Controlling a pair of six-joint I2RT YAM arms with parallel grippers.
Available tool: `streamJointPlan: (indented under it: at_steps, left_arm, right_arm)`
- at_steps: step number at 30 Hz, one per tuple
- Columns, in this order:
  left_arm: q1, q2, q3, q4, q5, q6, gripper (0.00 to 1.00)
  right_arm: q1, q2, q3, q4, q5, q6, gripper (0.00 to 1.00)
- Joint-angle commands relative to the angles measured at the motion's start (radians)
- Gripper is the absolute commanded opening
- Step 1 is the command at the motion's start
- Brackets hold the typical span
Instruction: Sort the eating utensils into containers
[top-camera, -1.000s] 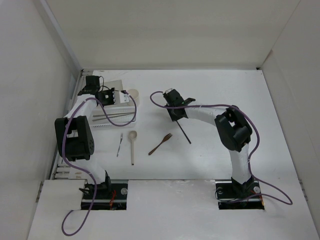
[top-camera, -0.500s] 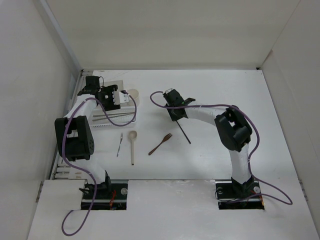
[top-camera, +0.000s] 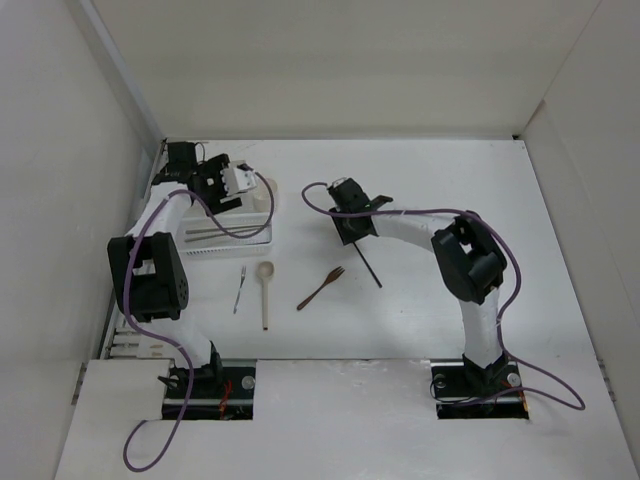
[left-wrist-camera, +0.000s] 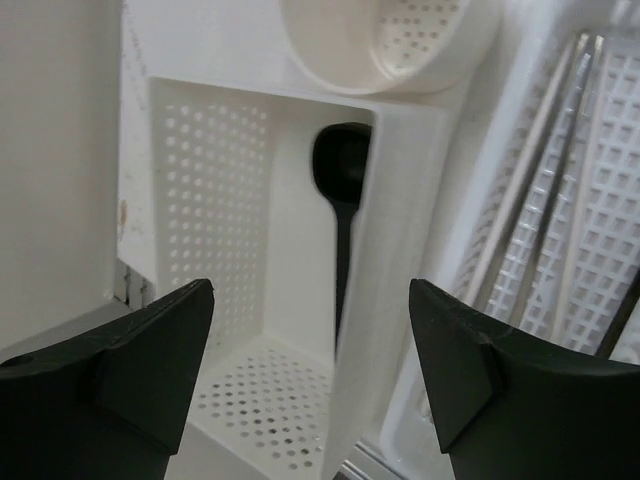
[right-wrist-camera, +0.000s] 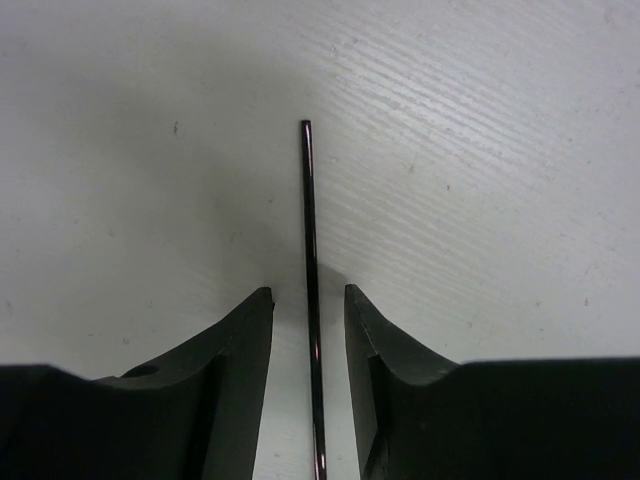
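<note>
- Hovering the left claw (left-wrist-camera: 310, 330) above the rectangular box (left-wrist-camera: 215, 200), jaws standing wide and holding nothing
- The dark spoon (left-wrist-camera: 341, 175) is lying inside that box, bowl end toward the round cup (left-wrist-camera: 330, 50), handle running along the box wall; judging it as sorted
- The box is showing white plastic walls punched with small holes; the cup, just beyond it, is looking perforated too
- The ribbed tray (left-wrist-camera: 590, 220) is sitting right beside the box, grid-bottomed, carrying slim pale sticks (left-wrist-camera: 525, 185) lengthwise, its long shape probably suiting them
- The right claw (right-wrist-camera: 308, 300) is straddling the dark chopstick (right-wrist-camera: 308, 200) on the tabletop (top-camera: 450, 180), jaws narrow with a gap showing on each side, so not gripping
- The chopstick is looking thin, straight and glossy, lying flat on the matte tabletop
- The wooden fork (top-camera: 320, 289), pale wooden spoon (top-camera: 265, 290) and metal fork (top-camera: 240, 288) are waiting loose between the arms, outside any container
</note>
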Motion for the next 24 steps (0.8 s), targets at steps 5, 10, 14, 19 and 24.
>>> streamJointPlan:
  at_steps: [5,10,14,19,24]
  left_arm:
    - [0.005,-0.064,0.191,-0.002,-0.062,-0.336,0.99]
    - [0.005,-0.095,0.290,0.060,-0.216,-0.833,0.99]
    - [0.014,-0.104,0.376,0.048,-0.296,-1.078,0.99]
    - [0.014,-0.125,0.448,-0.021,-0.256,-1.144,0.99]
    - [0.014,-0.126,0.469,-0.041,-0.233,-1.181,0.99]
  right_arm:
    - [-0.001,-0.029,-0.091,-0.084,-0.114,0.053,0.41]
    - [-0.001,-0.050,-0.148,-0.084,-0.127,0.102,0.39]
    - [-0.001,-0.050,-0.157,-0.107,-0.127,0.102,0.38]
    - [-0.001,-0.059,-0.192,-0.138,-0.107,0.111,0.31]
    - [-0.001,-0.030,-0.205,-0.118,-0.075,0.134,0.00]
